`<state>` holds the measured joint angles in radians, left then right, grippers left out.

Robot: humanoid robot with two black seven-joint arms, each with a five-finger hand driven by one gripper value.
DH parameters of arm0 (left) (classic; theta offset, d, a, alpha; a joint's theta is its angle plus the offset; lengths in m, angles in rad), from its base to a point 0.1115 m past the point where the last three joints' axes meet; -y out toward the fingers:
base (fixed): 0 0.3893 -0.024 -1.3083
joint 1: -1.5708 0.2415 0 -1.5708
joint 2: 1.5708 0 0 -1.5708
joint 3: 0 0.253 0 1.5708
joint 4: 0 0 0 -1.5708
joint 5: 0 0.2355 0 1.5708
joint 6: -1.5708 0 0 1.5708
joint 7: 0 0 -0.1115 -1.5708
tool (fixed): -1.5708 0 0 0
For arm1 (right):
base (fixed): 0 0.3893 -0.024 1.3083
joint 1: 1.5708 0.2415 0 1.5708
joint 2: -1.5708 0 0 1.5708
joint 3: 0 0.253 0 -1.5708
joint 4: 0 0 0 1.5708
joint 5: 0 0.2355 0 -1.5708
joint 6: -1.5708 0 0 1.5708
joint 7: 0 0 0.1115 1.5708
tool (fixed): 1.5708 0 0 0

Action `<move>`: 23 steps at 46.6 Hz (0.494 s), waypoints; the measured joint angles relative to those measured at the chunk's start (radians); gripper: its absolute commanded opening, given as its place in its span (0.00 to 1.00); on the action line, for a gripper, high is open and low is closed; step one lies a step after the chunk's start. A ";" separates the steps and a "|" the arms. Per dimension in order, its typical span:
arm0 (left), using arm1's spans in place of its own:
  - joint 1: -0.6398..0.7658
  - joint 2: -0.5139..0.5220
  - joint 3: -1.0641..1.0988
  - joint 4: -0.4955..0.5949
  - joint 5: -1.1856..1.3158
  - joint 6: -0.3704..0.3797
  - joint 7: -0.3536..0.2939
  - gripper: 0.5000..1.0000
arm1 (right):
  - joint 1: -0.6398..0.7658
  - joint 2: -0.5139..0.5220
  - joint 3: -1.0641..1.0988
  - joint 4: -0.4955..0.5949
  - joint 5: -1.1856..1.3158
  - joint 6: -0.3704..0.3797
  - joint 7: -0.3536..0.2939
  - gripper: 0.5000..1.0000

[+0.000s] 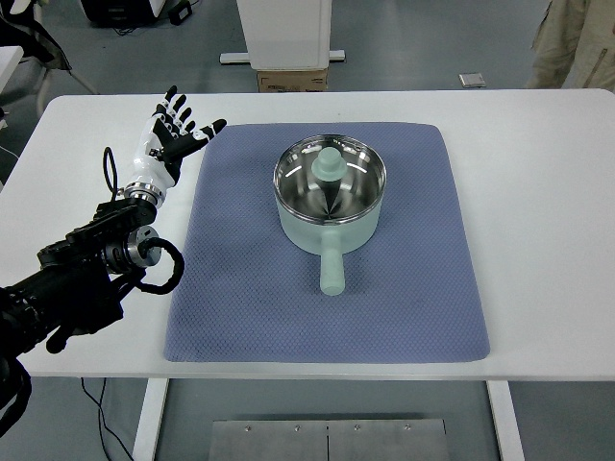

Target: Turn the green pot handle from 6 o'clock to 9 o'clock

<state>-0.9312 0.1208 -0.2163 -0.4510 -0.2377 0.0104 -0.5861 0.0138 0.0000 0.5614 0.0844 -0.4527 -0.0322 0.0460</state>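
A pale green pot (330, 223) with a glass lid and a green knob (330, 164) stands on the blue mat (240, 288) near the table's middle. Its green handle (332, 271) points straight toward the near edge, at 6 o'clock. My left hand (173, 134) hovers over the white table just off the mat's far left corner, well left of the pot. Its fingers are spread and hold nothing. The black left arm (86, 269) comes in from the lower left.
The white table (538, 211) has bare surface on both sides of the mat. Beyond its far edge stand a white cabinet base (285, 38) and a cardboard box (291, 81). A person's trouser leg (572, 43) shows at the top right.
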 measured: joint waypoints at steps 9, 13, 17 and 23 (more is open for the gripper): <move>0.001 0.000 0.000 0.000 0.001 0.000 0.000 1.00 | 0.000 0.000 0.000 0.000 0.000 0.000 0.000 1.00; 0.001 0.000 0.000 0.000 0.001 0.000 0.000 1.00 | 0.000 0.000 0.000 0.000 0.000 0.000 0.000 1.00; 0.000 0.000 0.000 0.000 0.001 0.000 0.000 1.00 | 0.000 0.000 0.000 0.000 0.000 0.000 0.000 1.00; -0.006 0.003 0.000 0.000 0.002 0.000 0.000 1.00 | 0.000 0.000 0.000 0.000 0.000 0.000 0.000 1.00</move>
<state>-0.9370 0.1235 -0.2164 -0.4510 -0.2362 0.0107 -0.5860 0.0138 0.0000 0.5614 0.0844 -0.4523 -0.0322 0.0460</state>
